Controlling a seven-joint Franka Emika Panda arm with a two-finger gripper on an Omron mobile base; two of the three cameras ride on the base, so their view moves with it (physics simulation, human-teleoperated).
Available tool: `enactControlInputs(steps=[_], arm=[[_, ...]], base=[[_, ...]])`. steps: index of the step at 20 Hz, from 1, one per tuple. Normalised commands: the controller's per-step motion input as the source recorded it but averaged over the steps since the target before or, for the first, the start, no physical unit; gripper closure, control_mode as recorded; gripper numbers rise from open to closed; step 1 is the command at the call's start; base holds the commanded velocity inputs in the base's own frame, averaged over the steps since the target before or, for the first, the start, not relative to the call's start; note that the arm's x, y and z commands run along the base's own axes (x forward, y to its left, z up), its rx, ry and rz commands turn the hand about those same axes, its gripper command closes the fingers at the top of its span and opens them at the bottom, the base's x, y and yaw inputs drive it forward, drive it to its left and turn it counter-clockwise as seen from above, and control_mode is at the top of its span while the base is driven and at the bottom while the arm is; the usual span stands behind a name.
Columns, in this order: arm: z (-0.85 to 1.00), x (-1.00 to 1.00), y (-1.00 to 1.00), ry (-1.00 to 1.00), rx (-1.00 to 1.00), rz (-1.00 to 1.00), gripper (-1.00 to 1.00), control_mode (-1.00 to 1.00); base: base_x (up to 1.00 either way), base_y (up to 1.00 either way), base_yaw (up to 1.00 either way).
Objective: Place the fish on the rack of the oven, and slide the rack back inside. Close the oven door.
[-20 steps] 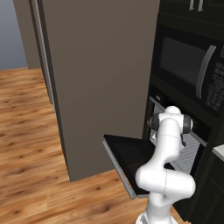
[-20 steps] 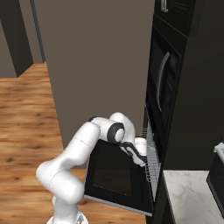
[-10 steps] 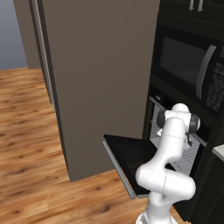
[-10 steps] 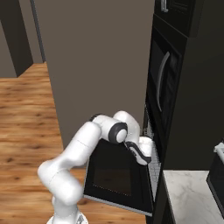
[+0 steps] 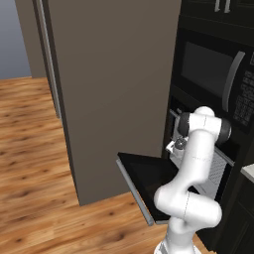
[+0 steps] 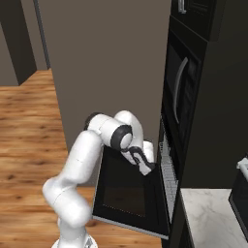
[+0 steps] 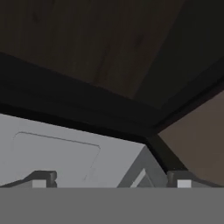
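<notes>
The kitchen had a brown wood floor and a tall grey cabinet wall. The big black wall oven stood just past the gripper, whose jaws were wide apart and empty. Below it lay the flat black oven door, dropped open. The thin silver wire rack stuck out beside it.
</notes>
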Motion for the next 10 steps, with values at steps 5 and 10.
enactControlInputs(steps=[5,10], arm=[[0.90,-0.81,0.67,-0.42,0.00,0.00,-1.00,-1.00],[0.90,-0.98,0.52,-0.50,0.00,0.00,-1.00,-1.00]], base=[[0.00,0.00,0.00],[0.00,0.00,0.00]])
